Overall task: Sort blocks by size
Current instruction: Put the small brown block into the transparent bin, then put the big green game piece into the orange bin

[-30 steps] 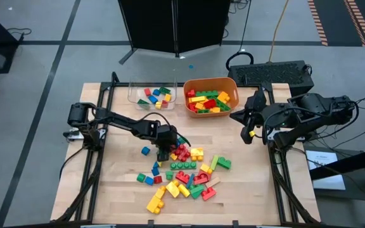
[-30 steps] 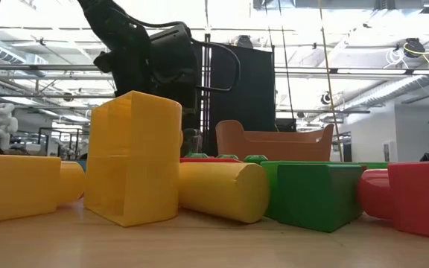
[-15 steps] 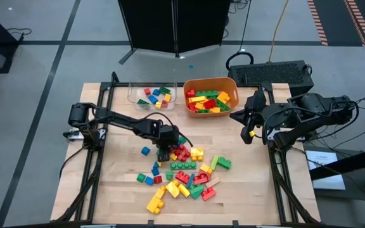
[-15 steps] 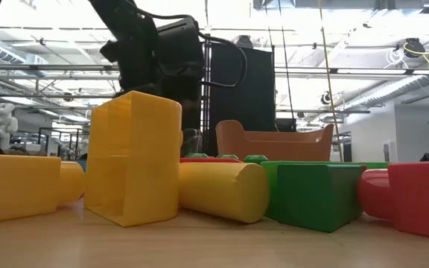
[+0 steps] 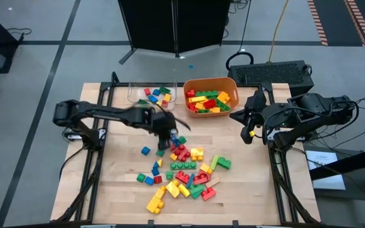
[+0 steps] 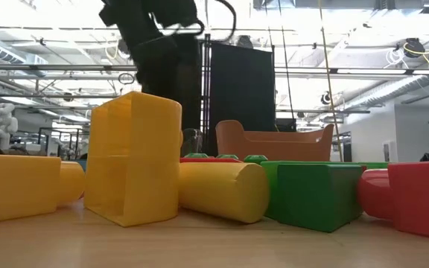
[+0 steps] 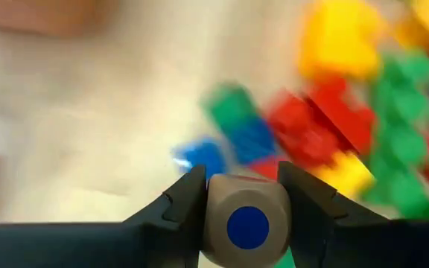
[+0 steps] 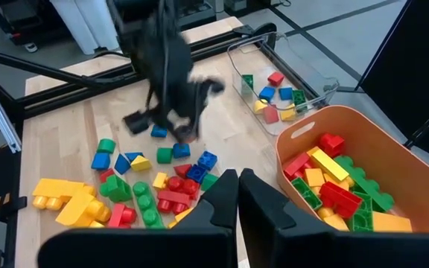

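Above the far edge of the loose heap of small red, yellow, green and blue plastic building blocks [image 5: 182,170], the left gripper [image 5: 170,134] hangs clear of the pale wooden table [image 5: 113,183]. Its wrist view shows its fingers clenched on a small pale piece with a blue round spot [image 7: 246,216], lifted off the wood; what that piece is I cannot tell. I judge it was picked for its small size, so the clear plastic tray [image 5: 134,94] at the far left, which already holds a few little cubes, is its likely home. Just right of that tray, the orange plastic tub [image 5: 230,84] holds larger bricks, which suggests the two containers split the sizes. Most blocks lie unsorted at the table's middle and near side. At the right edge the right gripper [image 5: 252,124] waits, pinched together on nothing, well apart from the heap.
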### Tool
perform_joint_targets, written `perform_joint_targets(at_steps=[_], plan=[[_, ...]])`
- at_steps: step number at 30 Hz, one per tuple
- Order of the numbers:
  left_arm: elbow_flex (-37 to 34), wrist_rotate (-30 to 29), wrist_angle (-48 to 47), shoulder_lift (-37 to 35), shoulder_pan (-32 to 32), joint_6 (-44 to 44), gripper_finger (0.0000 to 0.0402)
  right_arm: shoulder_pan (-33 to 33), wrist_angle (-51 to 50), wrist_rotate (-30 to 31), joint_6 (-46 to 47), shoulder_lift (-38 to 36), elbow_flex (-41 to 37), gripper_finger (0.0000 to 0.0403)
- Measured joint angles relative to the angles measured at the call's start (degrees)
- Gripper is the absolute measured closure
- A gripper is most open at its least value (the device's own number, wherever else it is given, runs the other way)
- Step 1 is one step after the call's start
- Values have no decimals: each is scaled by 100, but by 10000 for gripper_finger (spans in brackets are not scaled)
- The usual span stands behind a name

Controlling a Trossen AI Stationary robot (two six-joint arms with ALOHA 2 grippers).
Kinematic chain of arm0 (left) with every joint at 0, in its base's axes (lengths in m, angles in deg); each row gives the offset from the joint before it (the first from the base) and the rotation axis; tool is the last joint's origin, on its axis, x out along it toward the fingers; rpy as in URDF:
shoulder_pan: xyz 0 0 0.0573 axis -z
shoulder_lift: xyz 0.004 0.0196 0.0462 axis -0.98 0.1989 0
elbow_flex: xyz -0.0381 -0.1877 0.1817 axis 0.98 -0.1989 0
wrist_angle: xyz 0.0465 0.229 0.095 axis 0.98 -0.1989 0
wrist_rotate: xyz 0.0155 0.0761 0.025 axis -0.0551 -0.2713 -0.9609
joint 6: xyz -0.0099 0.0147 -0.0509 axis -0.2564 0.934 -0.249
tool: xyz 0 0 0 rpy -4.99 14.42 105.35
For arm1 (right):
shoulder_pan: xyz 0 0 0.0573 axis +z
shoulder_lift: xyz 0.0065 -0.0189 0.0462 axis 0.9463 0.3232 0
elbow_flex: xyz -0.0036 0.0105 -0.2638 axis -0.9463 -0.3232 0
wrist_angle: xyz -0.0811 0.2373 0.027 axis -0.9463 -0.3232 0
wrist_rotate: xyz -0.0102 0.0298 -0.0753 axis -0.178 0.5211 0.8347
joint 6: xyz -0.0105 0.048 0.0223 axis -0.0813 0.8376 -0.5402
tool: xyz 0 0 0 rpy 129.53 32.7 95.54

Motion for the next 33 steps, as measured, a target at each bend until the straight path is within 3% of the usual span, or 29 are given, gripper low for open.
perform_joint_targets(at_steps=[8,10,15,21,29,33], plan=[[6,-2235,333,-1049,-1160,195,265,-2,2,147,-63,-1,0,394],[7,-2442,435,-1151,-1563,295,263,-2,3,168,-57,-1,0,394],[6,-2205,639,-1032,-2521,655,261,-2,11,159,30,-1,0,394],[0,-1945,615,-642,-3226,835,242,0,9,95,201,1,0,394],[-2,-1824,521,-558,-3329,1819,153,0,9,-58,171,27,0,394],[23,-1953,255,-570,-3287,1821,131,0,7,-58,118,33,0,394]])
